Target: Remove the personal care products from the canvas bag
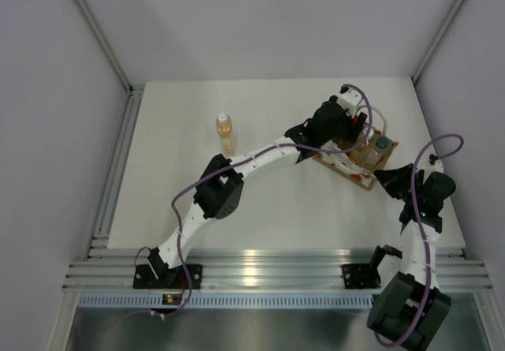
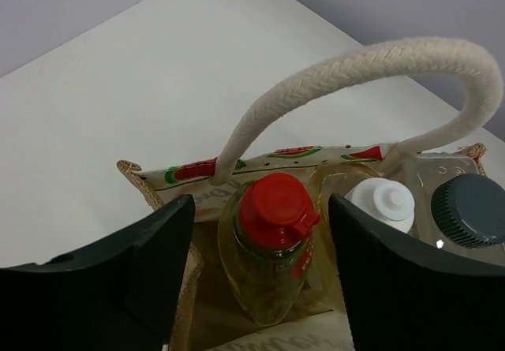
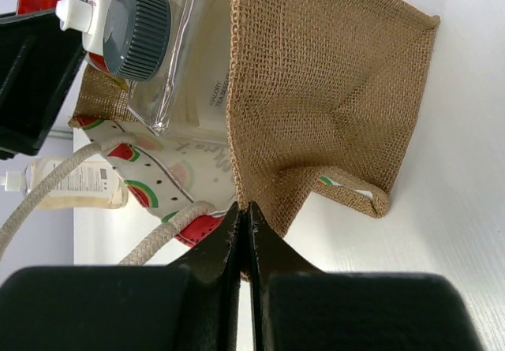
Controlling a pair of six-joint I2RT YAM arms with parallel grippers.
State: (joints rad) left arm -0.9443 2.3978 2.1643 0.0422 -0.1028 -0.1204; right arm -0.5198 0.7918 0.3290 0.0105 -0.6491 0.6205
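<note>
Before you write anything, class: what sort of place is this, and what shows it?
Probably a robot lab test cell: a plain white table boxed in by blank grey panels, two robot arms bolted to an aluminium rail, and a staged canvas bag of bottles.

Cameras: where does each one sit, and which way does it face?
Top: above and behind the bases, looking down on the table; both arms show.
Left wrist: on the left gripper, looking down into the bag; its open fingers flank the red-capped bottle.
Right wrist: on the right gripper, looking across the table; its shut fingers pinch the bag's edge.
Shared: both wrist views show the grey-capped bottle.
</note>
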